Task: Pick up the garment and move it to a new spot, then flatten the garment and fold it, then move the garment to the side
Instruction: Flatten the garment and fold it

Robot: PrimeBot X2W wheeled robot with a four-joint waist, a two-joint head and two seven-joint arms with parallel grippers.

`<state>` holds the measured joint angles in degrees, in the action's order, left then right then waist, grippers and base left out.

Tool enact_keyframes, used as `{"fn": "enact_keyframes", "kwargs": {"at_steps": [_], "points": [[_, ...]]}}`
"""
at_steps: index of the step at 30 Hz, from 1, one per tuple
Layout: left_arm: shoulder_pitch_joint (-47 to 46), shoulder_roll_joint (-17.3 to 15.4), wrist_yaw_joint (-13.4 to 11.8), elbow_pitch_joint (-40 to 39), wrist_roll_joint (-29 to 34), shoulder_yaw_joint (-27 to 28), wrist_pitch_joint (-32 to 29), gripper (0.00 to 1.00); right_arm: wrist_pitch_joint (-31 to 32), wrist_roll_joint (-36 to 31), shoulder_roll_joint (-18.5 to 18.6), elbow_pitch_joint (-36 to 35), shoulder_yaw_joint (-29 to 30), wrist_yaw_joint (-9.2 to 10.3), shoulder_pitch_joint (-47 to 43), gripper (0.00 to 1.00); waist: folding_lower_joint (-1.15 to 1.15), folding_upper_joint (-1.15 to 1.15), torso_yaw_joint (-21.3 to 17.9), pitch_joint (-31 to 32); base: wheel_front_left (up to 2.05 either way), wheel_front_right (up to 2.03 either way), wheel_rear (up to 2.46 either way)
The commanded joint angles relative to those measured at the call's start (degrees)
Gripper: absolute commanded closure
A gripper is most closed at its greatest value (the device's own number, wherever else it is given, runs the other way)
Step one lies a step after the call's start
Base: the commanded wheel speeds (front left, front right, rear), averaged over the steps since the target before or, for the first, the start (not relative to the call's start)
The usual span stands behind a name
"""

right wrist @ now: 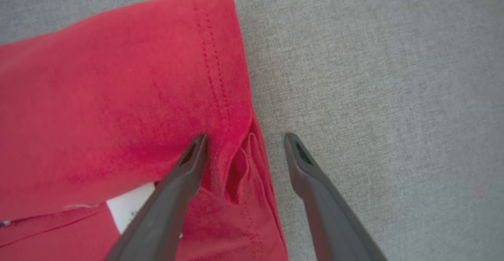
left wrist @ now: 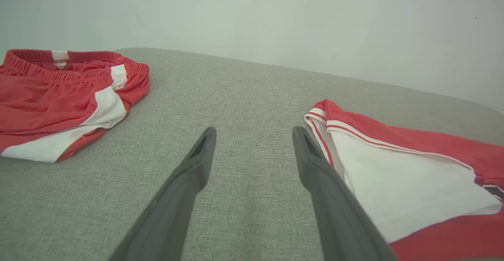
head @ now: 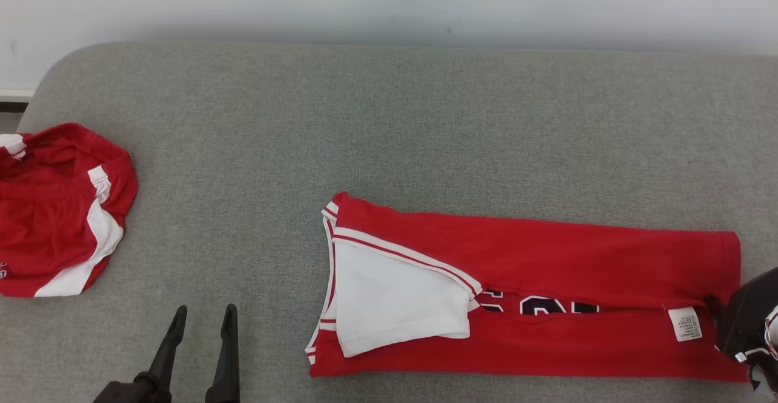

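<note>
Where the garment folds, a white label lies, print unreadable

got the jersey lying right of centre on the bench, shorts well off at the left edge, left pincer between them at the front

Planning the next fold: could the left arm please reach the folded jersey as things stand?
Probably yes: the open left pincer sits beside the jersey, with just bare grey cushion between them.
</note>
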<state>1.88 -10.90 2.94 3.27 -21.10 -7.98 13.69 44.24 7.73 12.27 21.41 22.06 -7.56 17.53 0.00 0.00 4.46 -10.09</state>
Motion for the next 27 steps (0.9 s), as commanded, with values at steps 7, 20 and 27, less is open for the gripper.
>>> {"fn": "enact_keyframes", "kwargs": {"at_steps": [7,20,27], "points": [[-1.0,0.0,-0.2,0.2,-0.6,-0.4,0.0,0.0,-0.4,1.4,0.3,4.0,-1.2,0.13,1.6,0.0,0.0,0.0,0.4,-1.3,0.0,0.0,0.0],[-0.3,-0.3,-0.9,1.3,-1.5,-0.1,0.2,0.0,-4.8,4.5,3.7,4.5,-3.5,0.05,3.8,1.0,0.0,0.0,-0.2,0.1,0.0,0.0,0.0],[0.3,-0.5,-1.1,0.9,-1.7,-0.4,-0.4,0.0,-6.9,1.9,5.9,3.0,1.6,0.06,4.6,1.0,0.0,0.0,-1.8,1.5,0.0,0.0,0.0]]}}
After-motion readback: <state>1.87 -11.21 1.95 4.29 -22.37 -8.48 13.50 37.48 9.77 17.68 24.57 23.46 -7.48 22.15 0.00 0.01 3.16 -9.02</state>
